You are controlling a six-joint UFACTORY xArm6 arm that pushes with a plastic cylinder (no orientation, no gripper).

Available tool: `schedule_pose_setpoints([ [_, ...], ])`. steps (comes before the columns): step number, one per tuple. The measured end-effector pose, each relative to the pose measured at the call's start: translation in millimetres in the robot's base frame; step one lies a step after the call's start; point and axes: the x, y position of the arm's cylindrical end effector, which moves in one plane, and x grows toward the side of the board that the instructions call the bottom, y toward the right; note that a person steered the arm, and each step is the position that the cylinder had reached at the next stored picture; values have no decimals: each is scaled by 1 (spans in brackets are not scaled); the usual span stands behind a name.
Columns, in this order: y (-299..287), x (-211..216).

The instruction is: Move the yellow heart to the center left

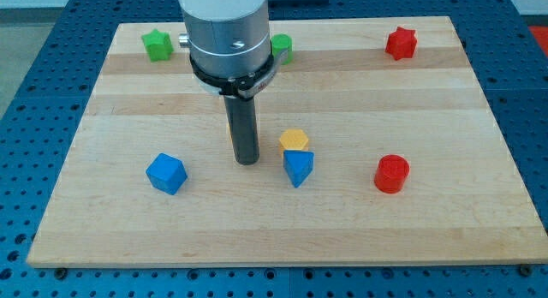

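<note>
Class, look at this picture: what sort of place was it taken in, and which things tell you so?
Probably a robotics lab bench. A robot arm with a dark rod stands over a wooden board of small coloured blocks, such as the yellow block, and the board lies on a blue perforated table.

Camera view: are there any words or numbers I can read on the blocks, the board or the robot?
None: no word, number or sign shows on the wooden board, the arm, or blocks such as the yellow block and blue block near my tip.
</note>
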Motion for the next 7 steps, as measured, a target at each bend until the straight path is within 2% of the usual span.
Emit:
schedule_pose_setpoints([
  [2, 3, -32],
  [4, -8, -33],
  [6, -29, -51],
  [7, -5, -40],
])
